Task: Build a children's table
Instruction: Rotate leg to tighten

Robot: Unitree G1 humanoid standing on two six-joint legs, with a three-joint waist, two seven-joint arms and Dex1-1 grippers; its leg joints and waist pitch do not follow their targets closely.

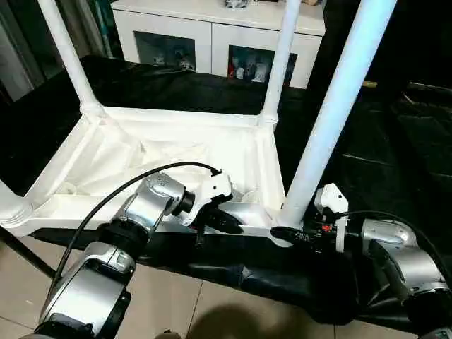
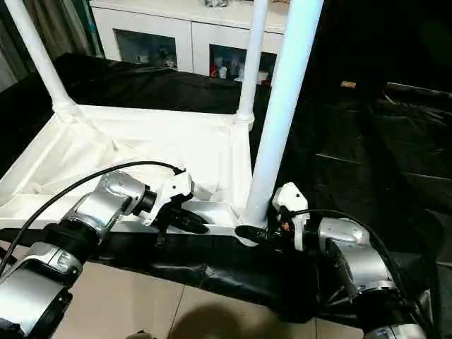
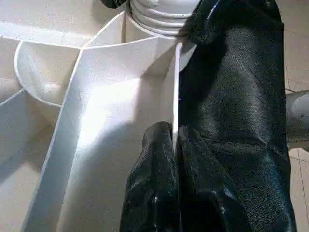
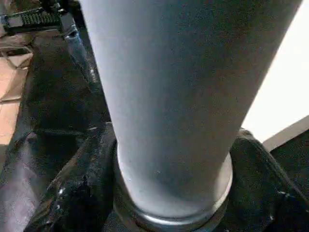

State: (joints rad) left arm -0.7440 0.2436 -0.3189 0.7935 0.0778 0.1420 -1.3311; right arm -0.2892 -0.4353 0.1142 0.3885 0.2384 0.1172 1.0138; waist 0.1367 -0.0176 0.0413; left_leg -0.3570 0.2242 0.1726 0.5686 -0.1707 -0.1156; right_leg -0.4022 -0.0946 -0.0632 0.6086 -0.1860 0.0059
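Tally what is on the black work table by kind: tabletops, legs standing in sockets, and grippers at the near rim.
Tabletop, upside down: 1
Legs: 4 (far left, far right, near right, near left)
Grippers: 2 (left gripper, right gripper)
Total: 7

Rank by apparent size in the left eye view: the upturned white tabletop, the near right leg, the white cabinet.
1. tabletop, widest.
2. near right leg, though nearness to the camera enlarges it.
3. white cabinet, far back and partly cropped, so its rank against the leg is unsure.
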